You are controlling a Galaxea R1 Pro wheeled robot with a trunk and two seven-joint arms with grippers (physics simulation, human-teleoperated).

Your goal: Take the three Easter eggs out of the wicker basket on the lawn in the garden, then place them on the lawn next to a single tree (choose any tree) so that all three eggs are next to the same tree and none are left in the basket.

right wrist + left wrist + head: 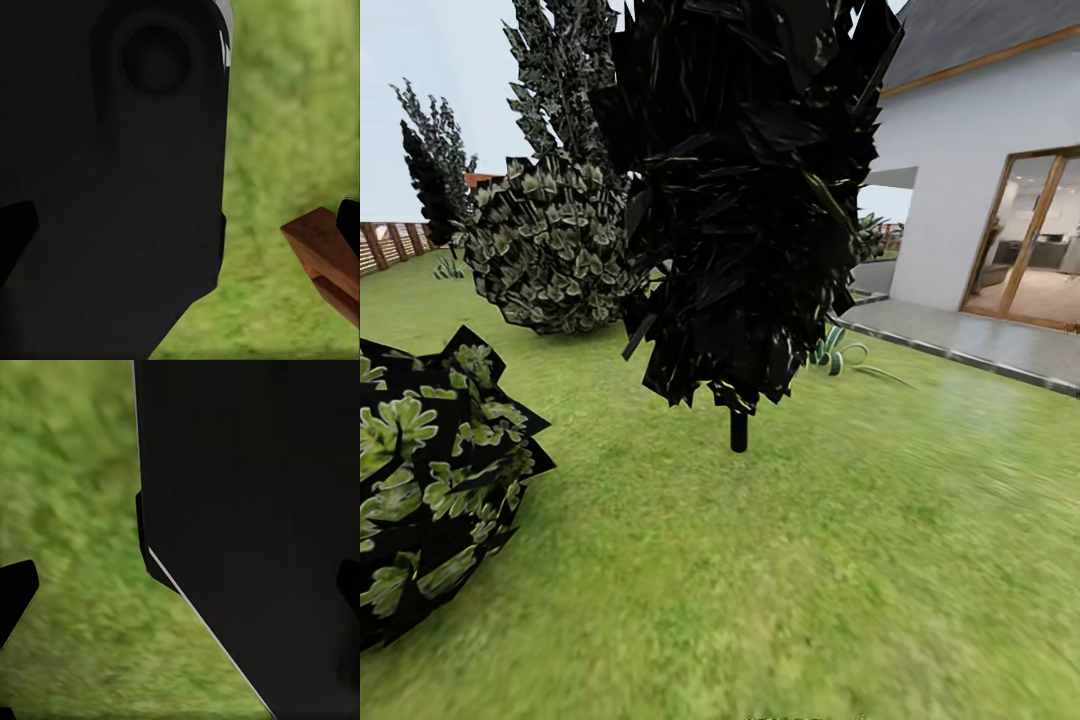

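Searching the lawn (840, 560) in the head view, I find no eggs and no basket, so which way they lie from either hand cannot be judged. At the centre of the frame stands an all-black tree (745, 190) with a thin black trunk; leafy bushes (430, 480) fill the lower left, and a house (980, 150) with a paved patio (970, 340) sits at the upper right. Both wrist views show blurred grass beside dark robot parts; perhaps a brown wooden piece (326, 255) too. Whether the hands are apart or together I cannot tell.
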